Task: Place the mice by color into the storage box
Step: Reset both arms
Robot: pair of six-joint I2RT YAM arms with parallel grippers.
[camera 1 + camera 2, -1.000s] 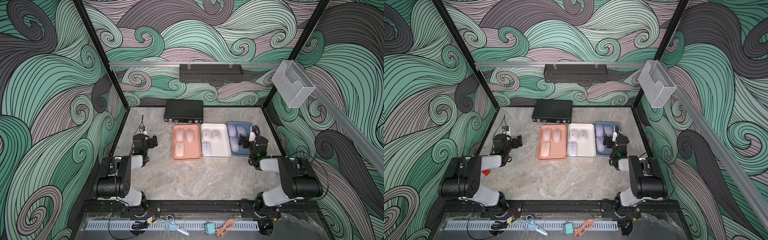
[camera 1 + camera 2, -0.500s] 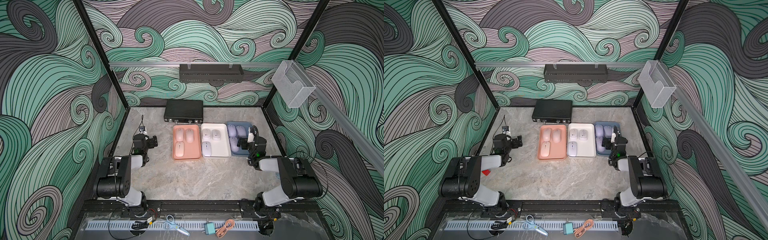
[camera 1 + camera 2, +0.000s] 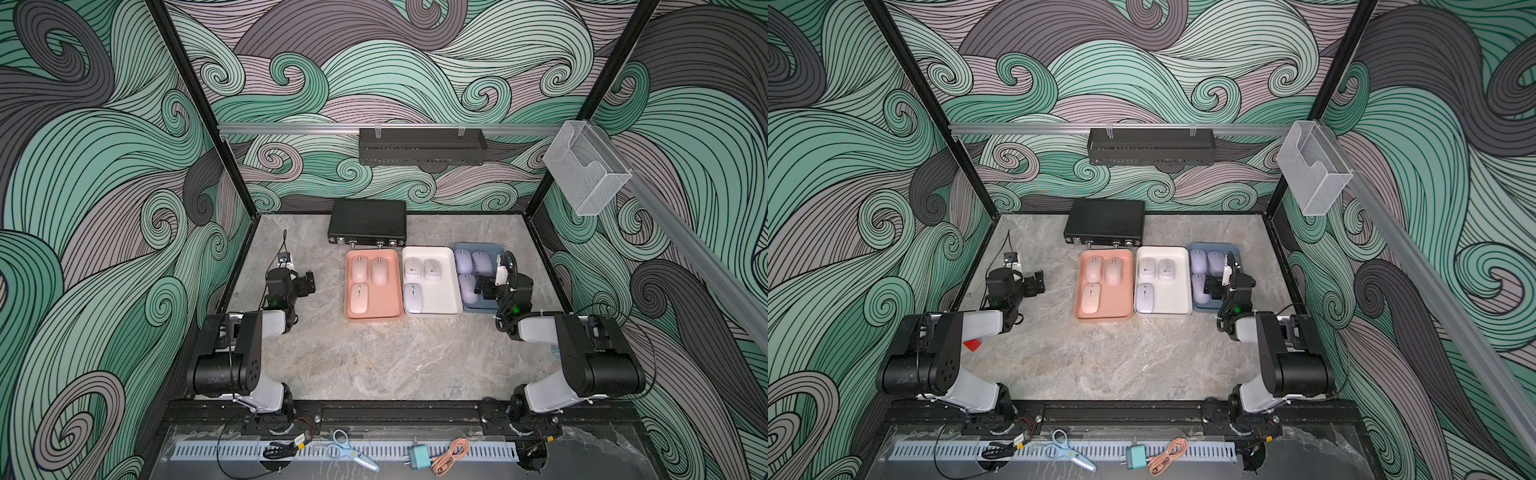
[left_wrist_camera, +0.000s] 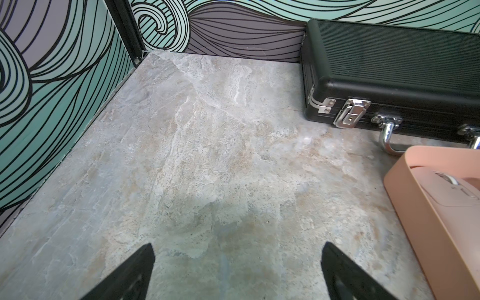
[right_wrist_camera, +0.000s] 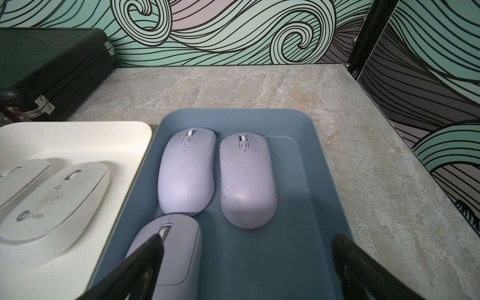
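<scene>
Three trays of the storage box stand side by side. The salmon-pink tray [image 3: 374,318] holds three pink mice [image 3: 360,268]. In the white tray [image 3: 432,312] lie three pale mice [image 3: 432,269]. The slate-blue tray [image 5: 306,161] holds three lavender mice [image 5: 187,174], all lying flat. My right gripper [image 5: 246,249] hangs open over the near part of the blue tray. One of its fingers is above the nearest lavender mouse [image 5: 176,259], and nothing is held. My left gripper [image 4: 237,254] is open over bare table, left of the pink tray [image 4: 420,213].
A black briefcase [image 3: 368,222] lies against the back wall behind the trays. On the right wall hangs a clear bin [image 3: 582,170], and a black shelf [image 3: 422,145] is on the back wall. Scissors [image 3: 349,451], a charger [image 3: 417,457] and a cable [image 3: 451,455] lie on the front ledge.
The right gripper has shifted slightly left over the blue tray and stays open. The left arm has not moved.
</scene>
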